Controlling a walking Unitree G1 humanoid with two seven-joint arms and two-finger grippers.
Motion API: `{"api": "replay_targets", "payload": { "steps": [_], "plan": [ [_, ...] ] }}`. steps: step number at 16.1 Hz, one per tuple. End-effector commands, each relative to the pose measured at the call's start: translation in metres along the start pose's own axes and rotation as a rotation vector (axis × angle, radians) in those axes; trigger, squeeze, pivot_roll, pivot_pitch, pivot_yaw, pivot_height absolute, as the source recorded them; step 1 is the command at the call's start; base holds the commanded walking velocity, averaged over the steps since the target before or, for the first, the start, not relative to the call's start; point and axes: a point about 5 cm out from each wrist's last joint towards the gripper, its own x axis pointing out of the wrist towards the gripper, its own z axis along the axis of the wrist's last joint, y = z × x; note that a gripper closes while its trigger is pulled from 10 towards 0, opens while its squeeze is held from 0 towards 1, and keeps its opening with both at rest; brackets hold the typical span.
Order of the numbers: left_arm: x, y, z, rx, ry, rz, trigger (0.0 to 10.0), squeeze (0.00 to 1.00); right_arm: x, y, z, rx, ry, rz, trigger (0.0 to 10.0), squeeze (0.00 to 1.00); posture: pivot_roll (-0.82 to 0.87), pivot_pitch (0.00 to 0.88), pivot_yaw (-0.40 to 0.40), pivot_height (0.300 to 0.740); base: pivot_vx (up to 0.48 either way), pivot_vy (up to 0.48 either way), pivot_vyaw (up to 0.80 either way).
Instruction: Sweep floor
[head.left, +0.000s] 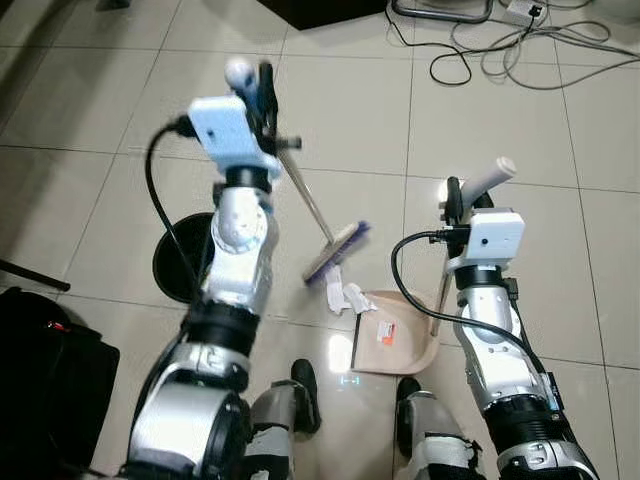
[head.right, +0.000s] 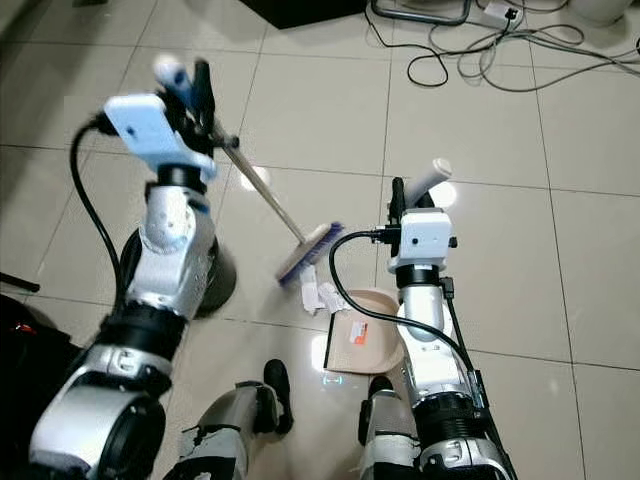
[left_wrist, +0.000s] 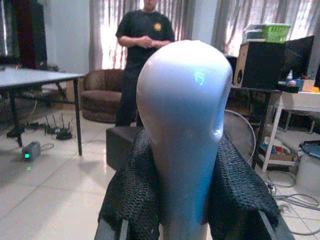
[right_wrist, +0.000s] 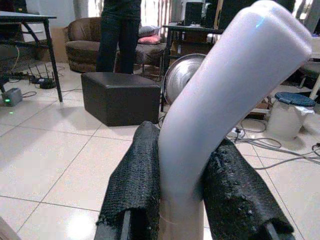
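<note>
Over tiled floor (head.left: 90, 90) | left pincer (head.left: 262, 100) raised, clamping broom (head.left: 336, 250) | right pincer (head.left: 458, 200) apparently clamping dustpan (head.left: 395, 330) handle

The head views were evenly bright, lit from above, with pale glare spots on the glossy tiles (head.left: 340, 352) near the robot's feet and beside the broom (head.right: 300, 250). The left arm (head.left: 232, 130) was smeared by motion blur; the floor stayed fairly sharp. In the wrist views, daylight through the curtains (left_wrist: 107, 40) blew out to white and backlit the person (left_wrist: 142, 60). The close handles (right_wrist: 225, 100) were soft, out of focus, with small highlights on top.
</note>
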Motion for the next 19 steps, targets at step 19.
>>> {"api": "replay_targets", "payload": {
  "steps": [19],
  "plan": [
    [-0.053,-0.053,-0.045,-0.221,0.224,-0.168,10.0,0.00,-0.003,0.018,0.000,0.069,0.038,-0.028,10.0,0.00,-0.02,0.348,0.119,0.740,0.000,0.000,0.00]
  ]
}}
